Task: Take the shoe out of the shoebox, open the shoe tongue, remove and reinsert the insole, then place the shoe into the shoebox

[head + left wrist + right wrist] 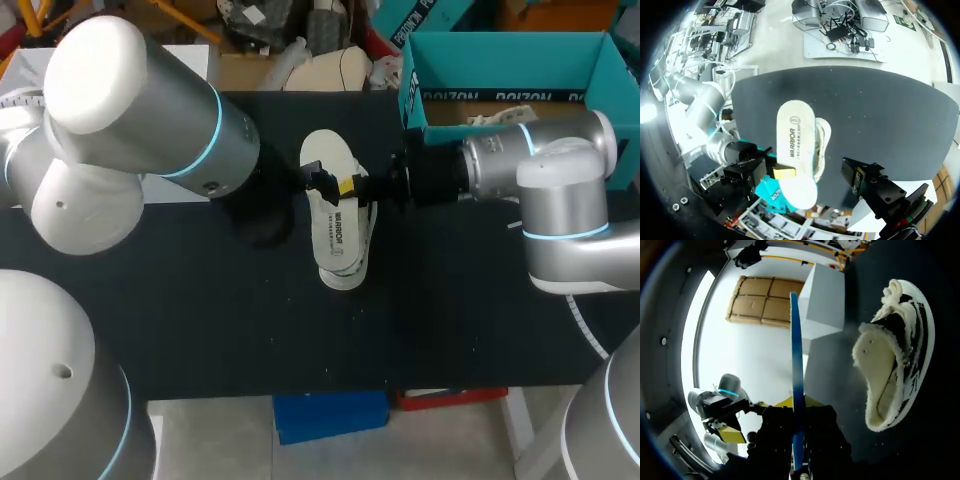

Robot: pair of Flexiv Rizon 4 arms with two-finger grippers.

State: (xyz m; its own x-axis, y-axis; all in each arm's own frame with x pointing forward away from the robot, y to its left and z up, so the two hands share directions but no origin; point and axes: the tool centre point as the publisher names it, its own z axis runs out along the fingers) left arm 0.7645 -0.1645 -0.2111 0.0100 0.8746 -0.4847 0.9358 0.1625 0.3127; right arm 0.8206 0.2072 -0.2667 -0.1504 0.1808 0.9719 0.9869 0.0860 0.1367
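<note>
A white insole (335,225) with dark print hangs flat over the black-and-white shoe (358,262), which lies on the dark table. My right gripper (345,186) comes in from the right and is shut on the insole's edge near one end. In the right wrist view the insole (797,385) shows edge-on as a thin blue strip between the fingers, with the shoe (895,355) off to the side. My left gripper (732,415) stands open above; its view looks straight down on the insole (795,145) and shoe (824,142), one black finger (857,177) on each side of them.
The open teal shoebox (418,100) stands at the back right, behind my right arm. My left arm's thick grey link (150,110) fills the left of the head view and hides the table below it. Dark tabletop (300,340) stretches in front of the shoe.
</note>
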